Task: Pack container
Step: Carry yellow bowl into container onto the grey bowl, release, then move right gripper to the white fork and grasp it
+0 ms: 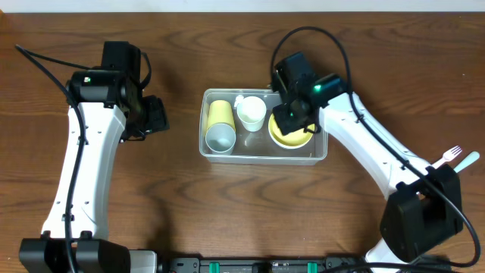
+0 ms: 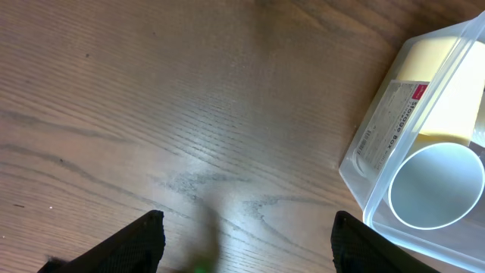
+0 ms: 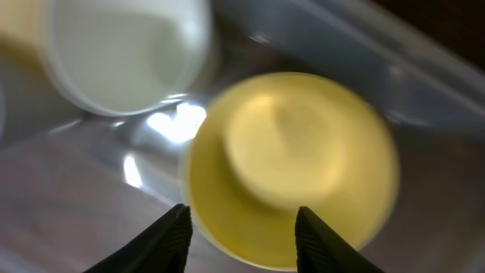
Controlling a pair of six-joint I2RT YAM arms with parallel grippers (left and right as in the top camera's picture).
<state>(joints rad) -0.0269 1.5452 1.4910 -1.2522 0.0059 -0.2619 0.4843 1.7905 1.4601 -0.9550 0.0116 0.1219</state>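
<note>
The clear container [image 1: 318, 154] sits mid-table holding a yellow cup [image 1: 220, 112] on its side, a pale cup [image 1: 220, 138], a white cup [image 1: 251, 112] and a yellow bowl [image 1: 288, 139]. My right gripper [image 1: 292, 114] hangs over the bowl at the tub's right end. In the right wrist view this gripper [image 3: 242, 227] is open, the blurred yellow bowl [image 3: 295, 152] lying beyond its fingertips and the white cup [image 3: 121, 53] at upper left. My left gripper [image 1: 155, 115] is left of the tub, open [image 2: 246, 243] over bare wood, with the container's corner [image 2: 371, 152] at right.
A white plastic fork [image 1: 452, 155] and a pale spoon [image 1: 468, 161] lie near the table's right edge. The right arm's black base [image 1: 420, 216] stands at the front right, the left arm's base at the front left.
</note>
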